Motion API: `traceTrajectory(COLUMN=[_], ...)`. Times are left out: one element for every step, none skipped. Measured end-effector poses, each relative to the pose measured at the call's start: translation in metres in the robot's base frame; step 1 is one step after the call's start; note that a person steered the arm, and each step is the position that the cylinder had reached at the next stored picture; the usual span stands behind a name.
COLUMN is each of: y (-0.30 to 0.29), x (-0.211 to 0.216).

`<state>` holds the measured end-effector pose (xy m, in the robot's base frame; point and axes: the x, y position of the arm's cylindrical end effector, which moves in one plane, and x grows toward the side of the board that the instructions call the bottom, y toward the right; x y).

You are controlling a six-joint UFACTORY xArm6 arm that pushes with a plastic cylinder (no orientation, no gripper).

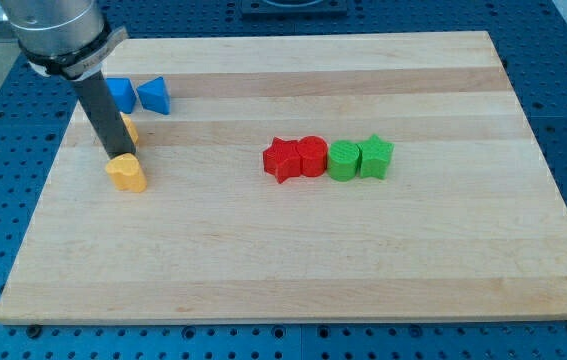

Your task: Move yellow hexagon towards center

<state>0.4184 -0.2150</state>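
a: where's your tip right now?

b: my tip (117,153) is down at the view's left side of the wooden board (293,260), touching or just above the top edge of a yellow heart-shaped block (126,173). i've got no pincer to open or close, only a straight dark rod, so i'm holding nothing.

a: and the yellow hexagon?

b: a second yellow block (130,129) peeks out just behind my rod, mostly hidden, so i can't tell its shape for sure. it sits well apart from the board's middle.

a: what else is there?

b: a blue block (119,94) and a blue triangular block (154,96) sit side by side near the view's top left. near the centre, a row runs left to right: red star (282,160), red cylinder (311,156), green cylinder (343,160), green star (375,156), each touching the next.
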Motion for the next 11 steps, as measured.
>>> traceTrajectory(y=[-0.02,-0.067,-0.09,-0.088,-0.079,-0.032,0.027,0.054,0.053,0.053,0.064], x=[0.014,0.027,0.024,0.003,-0.025,-0.029,-0.029,-0.037,-0.026,-0.006,-0.017])
